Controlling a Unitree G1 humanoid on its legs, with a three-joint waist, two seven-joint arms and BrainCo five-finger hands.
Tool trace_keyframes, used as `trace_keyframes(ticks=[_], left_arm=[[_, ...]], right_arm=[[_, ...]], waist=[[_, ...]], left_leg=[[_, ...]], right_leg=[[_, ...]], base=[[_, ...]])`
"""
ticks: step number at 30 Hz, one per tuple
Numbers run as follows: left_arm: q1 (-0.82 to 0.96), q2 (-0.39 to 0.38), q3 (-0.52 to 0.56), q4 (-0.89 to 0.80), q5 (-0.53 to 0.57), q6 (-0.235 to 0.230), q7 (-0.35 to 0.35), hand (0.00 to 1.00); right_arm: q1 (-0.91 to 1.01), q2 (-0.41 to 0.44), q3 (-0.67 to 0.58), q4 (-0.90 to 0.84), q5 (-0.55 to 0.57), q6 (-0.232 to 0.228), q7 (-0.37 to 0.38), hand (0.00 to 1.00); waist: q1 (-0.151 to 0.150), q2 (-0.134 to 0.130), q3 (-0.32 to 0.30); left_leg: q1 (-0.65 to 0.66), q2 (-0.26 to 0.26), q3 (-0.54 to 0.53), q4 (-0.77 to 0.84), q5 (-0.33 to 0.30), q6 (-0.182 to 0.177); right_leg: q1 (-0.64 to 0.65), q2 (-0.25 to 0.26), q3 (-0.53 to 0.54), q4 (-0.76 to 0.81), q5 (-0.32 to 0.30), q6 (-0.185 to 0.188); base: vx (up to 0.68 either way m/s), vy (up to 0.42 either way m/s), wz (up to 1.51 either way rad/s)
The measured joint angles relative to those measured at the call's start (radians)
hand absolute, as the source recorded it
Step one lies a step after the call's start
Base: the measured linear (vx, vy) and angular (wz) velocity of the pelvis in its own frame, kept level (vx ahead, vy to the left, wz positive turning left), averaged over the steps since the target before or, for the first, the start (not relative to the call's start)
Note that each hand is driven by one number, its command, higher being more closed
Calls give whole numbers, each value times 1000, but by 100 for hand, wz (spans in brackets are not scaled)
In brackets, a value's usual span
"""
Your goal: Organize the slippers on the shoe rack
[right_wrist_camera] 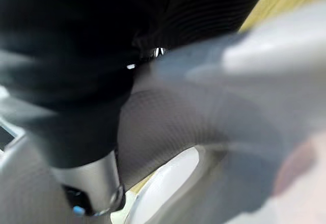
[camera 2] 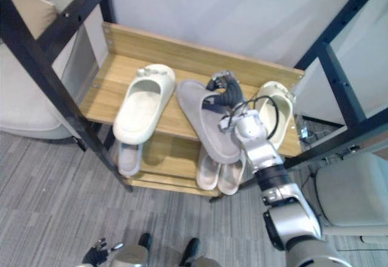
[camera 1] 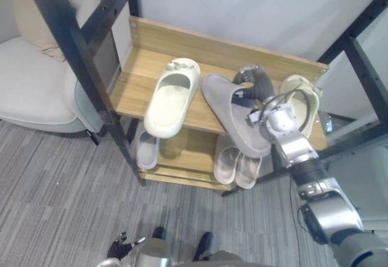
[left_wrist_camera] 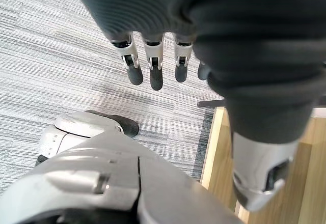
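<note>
Two-tier wooden shoe rack (camera 1: 139,79) seen at frame centre, light wood-grain shelves with a low back board, behind a black metal frame (camera 1: 73,42). Six slippers counted, all slides, three per tier.

Top shelf:
- left cream slipper (camera 1: 171,97), thick sole, one end overhanging the front edge
- grey slipper (camera 1: 227,112) at centre, matte and wide-soled, laid diagonally, lower end past the front edge
- right cream slipper (camera 1: 303,106) at the shelf's right end, partly hidden by the arm

Lower shelf:
- one pale grey slipper (camera 1: 147,148) at lower left
- pair of pale slippers (camera 1: 236,167), side by side, touching, under the grey one

Right hand (camera 1: 259,88) is closed round the grey slipper's strap, fingers curled over it; the strap's fine woven-look texture is seen close in the right wrist view. Whether the sole rests on the shelf cannot be told.

Left hand (left_wrist_camera: 154,66) hangs at bottom left, fingers relaxed, nothing held, above ribbed grey carpet (camera 1: 60,182). Cream padded armchair (camera 1: 30,79) at upper left.
</note>
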Motion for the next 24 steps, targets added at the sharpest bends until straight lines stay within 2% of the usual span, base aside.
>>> trace_keyframes(ticks=[9,15,20,23,24], left_arm=[[0,0,0,0,0,0,0,0],[1,0,2,-1,0,3,1,0],[6,-6,15,1,2,5,0,0],[10,-15,20,15,4,5,-1,0],[10,-17,20,15,6,5,-1,0]], right_arm=[[2,1,4,-24,2,-1,1,100],[115,8,-13,-237,13,-9,0,100],[196,45,-135,-448,90,-59,-13,100],[260,47,-163,-555,166,-108,-9,100],[268,47,-163,-566,179,-112,-4,100]], waist=[[-3,0,0],[-12,0,-1],[-31,5,-10],[-44,21,-44],[-46,24,-47]], left_leg=[[3,0,8,1,0,0],[2,-2,9,6,-1,0],[0,-6,19,36,-18,4],[0,-8,31,58,-33,8],[1,-9,31,58,-33,8]], right_leg=[[0,-1,5,1,0,0],[1,-4,9,1,0,0],[10,-9,15,0,0,0],[15,-11,24,-1,0,1],[16,-12,24,-1,0,1]], base=[[0,0,0],[0,0,0],[-14,11,-4],[-18,25,-11],[-16,30,-4]])
